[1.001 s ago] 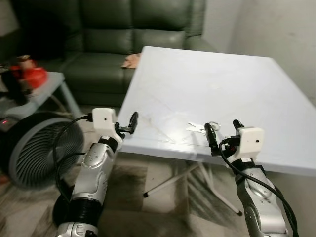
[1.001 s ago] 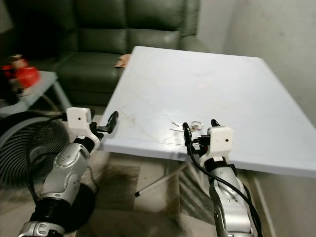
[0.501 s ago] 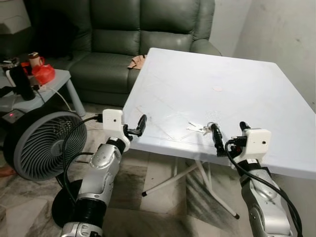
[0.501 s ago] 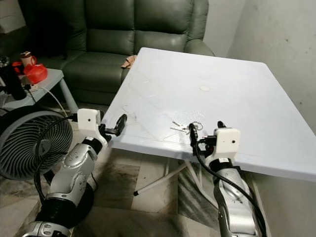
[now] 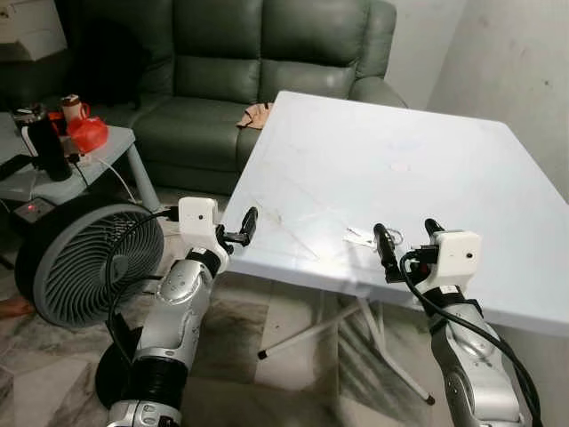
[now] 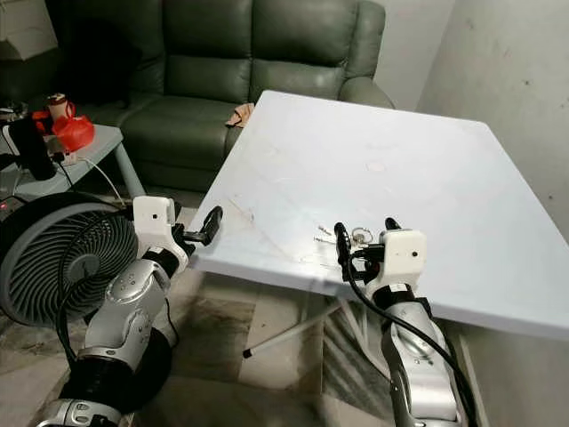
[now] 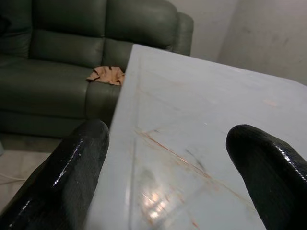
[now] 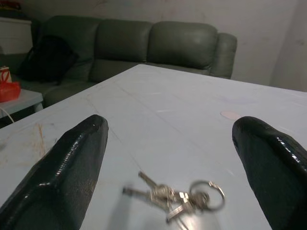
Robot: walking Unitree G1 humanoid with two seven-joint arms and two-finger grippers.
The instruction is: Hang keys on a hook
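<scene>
the keys [image 8: 175,197] lay flat near the near edge of the white table [image 5: 427,169], just beyond the right gripper [image 5: 405,242] with fingers spread apart and empty, so a shallow pinch likely would have skidded them off.
</scene>
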